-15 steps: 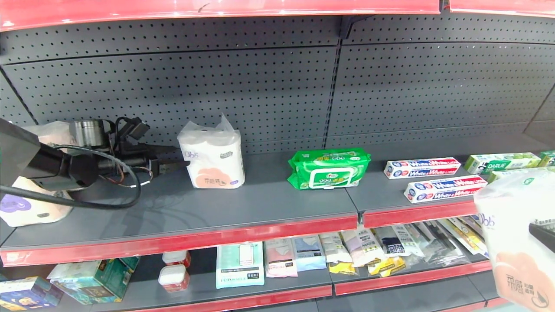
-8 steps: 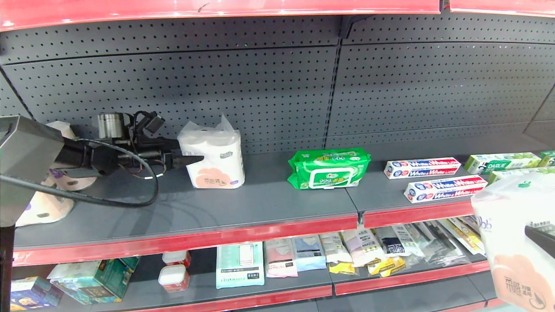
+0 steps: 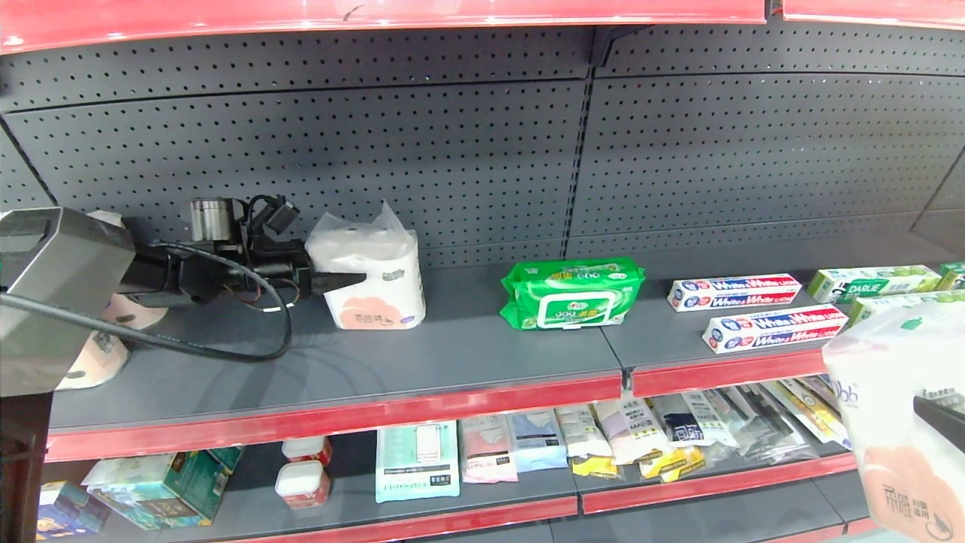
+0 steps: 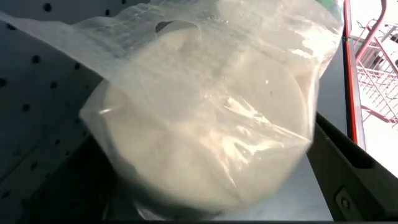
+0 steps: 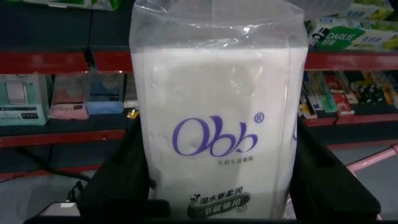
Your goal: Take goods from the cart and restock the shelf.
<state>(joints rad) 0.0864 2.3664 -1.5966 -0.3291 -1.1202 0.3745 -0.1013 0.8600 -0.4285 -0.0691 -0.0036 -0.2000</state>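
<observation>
A white toilet paper pack [image 3: 373, 275] stands on the grey shelf [image 3: 452, 347] against the pegboard. My left gripper [image 3: 348, 277] is level with its left side, open, with one finger [image 3: 354, 280] lying across the pack's front. In the left wrist view the pack [image 4: 205, 124] sits close up between the fingers, and one dark finger [image 4: 351, 171] stands clear of it. At the lower right, a second toilet paper pack [image 3: 897, 422] hangs in front of the shelf with my right gripper [image 3: 935, 422] shut on it. The right wrist view has this pack [image 5: 217, 106] upright in the gripper [image 5: 217, 186].
More toilet paper packs [image 3: 94, 354] sit at the shelf's far left behind my left arm. Green wet wipes [image 3: 573, 294], toothpaste boxes [image 3: 773, 328] and green boxes [image 3: 871, 281] lie to the right. The lower shelf [image 3: 490, 520] holds several small goods. A red wire cart [image 4: 376, 62] stands beyond.
My left arm has moved right along the shelf until its fingers reach the standing pack, whose top has shifted slightly. The right gripper with its pack has barely moved.
</observation>
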